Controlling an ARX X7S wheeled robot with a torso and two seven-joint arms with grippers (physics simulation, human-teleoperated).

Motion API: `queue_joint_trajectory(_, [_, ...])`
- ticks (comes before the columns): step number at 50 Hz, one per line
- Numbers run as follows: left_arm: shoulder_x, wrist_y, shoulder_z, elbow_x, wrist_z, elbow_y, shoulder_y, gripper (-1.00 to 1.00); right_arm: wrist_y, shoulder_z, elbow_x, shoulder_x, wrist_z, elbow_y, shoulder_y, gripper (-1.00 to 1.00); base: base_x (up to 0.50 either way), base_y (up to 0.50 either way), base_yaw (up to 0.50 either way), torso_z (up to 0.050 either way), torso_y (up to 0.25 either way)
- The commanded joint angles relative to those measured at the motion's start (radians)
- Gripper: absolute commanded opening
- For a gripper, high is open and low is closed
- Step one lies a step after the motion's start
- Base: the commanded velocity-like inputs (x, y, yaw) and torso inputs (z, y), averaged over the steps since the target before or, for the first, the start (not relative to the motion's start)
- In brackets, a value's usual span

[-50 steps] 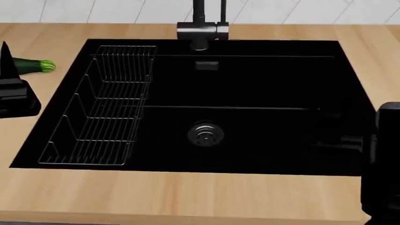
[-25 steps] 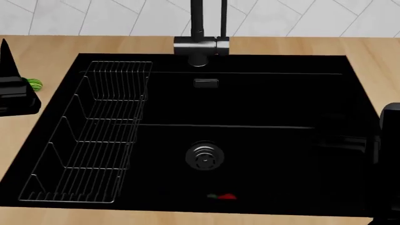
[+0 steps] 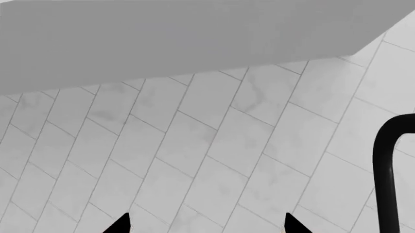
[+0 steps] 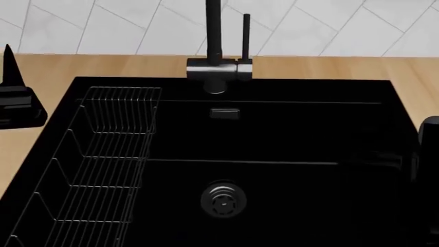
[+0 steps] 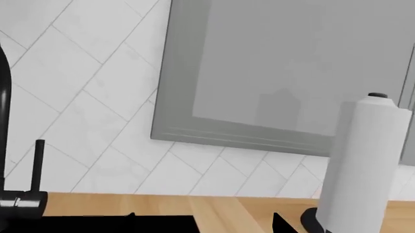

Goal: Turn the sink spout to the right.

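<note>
My left fingers (image 3: 204, 227) show as 2 dark tips set apart with only tiled wall between them, open and holding nothing; my right fingers (image 5: 201, 223) likewise show 2 tips held apart over the surface (image 5: 129, 204). The sink spout (image 4: 213, 36) rises from its short cylinder base at the back rim of the sink (image 4: 288, 134), with the thin lever rod (image 4: 245, 36) just beside it. A wire rack (image 4: 96, 159) sits in the sink's left part, the drain (image 4: 223, 199) near the middle. A paper towel roll (image 5: 360, 160) stands on the surface, well apart from the spout.

Wire rack (image 4: 96, 170) in basin's left; paper towel roll (image 5: 356, 162) upright on counter (image 5: 162, 204).
</note>
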Motion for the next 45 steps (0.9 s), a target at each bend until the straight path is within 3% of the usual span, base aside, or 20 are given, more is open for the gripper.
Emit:
queue_joint_trajectory(1, [-0.001,0.005,0.002,-0.005,-0.003,-0.004,0.002,1.0,0.0,0.008,0.009,-0.002,0.0,-0.002,-0.01,1.0,0.24,0.0,0.0,0.0,0.0])
queue_joint_trajectory(13, [-0.006,0.003,0.008,-0.007,-0.007,-0.002,0.002,1.0,0.023,0.002,0.011,0.001,0.007,-0.003,0.008,1.0,0.19,0.0,0.0,0.0,0.0])
queue_joint_trajectory(45, [-0.008,0.018,0.01,-0.021,-0.019,-0.015,0.008,1.0,0.044,-0.012,0.027,-0.003,0.011,-0.021,0.034,1.0,0.01,0.0,0.0,0.0,0.0])
